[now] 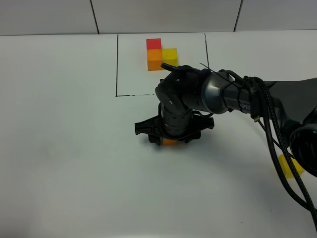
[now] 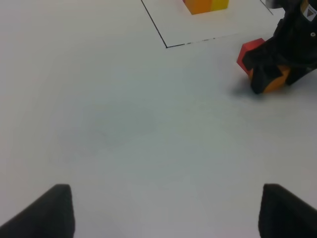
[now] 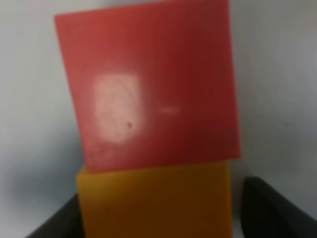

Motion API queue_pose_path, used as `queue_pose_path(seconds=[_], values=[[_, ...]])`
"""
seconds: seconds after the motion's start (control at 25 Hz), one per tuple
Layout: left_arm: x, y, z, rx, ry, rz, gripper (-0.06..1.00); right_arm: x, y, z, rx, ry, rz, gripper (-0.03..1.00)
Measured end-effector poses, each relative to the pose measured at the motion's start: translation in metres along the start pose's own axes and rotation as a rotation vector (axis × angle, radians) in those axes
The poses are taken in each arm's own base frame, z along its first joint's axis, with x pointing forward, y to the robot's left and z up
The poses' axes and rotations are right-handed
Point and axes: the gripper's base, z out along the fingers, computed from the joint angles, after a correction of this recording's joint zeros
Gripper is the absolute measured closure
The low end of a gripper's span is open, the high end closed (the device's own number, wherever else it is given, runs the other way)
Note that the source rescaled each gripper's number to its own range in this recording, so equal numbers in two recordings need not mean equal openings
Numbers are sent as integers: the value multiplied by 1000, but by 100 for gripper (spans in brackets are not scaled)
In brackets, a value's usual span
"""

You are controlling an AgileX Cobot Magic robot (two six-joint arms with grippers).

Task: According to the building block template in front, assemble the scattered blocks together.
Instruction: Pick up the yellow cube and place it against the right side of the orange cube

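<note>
The building block template, a red, orange and yellow L-shaped cluster, sits inside the black-lined square at the back; its edge shows in the left wrist view. My right gripper is lowered around the orange block, with a thin gap showing at one finger. The orange block touches the red block on the table. The red block also shows in the left wrist view. The yellow block lies at the right, under my right arm's cables. My left gripper is open and empty.
The black outline marks the template's square on the white table. My right arm and its cables stretch from the right edge to the table's middle.
</note>
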Motion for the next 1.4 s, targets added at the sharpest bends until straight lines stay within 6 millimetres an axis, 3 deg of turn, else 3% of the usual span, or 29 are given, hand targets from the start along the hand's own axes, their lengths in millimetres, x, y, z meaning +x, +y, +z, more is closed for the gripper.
queue_pose_path(seconds=[0.28, 0.44, 0.6, 0.88, 1.0, 1.12, 1.4], values=[[0, 0, 0, 0, 0, 0, 14, -1, -1, -2, 6, -14, -13, 22], [0, 0, 0, 0, 0, 0, 14, -3, -3, -9, 7, -32, -42, 7], [0, 0, 0, 0, 0, 0, 14, -6, -1, -33, -36, -67, -82, 0], [0, 0, 0, 0, 0, 0, 14, 0, 1, -75, -76, -70, -201, -1], [0, 0, 0, 0, 0, 0, 14, -2, -16, -83, -22, -13, -249, 0], [0, 0, 0, 0, 0, 0, 14, -2, -45, -86, 23, 26, -257, 1], [0, 0, 0, 0, 0, 0, 14, 22, -137, -89, 86, 39, -143, 4]])
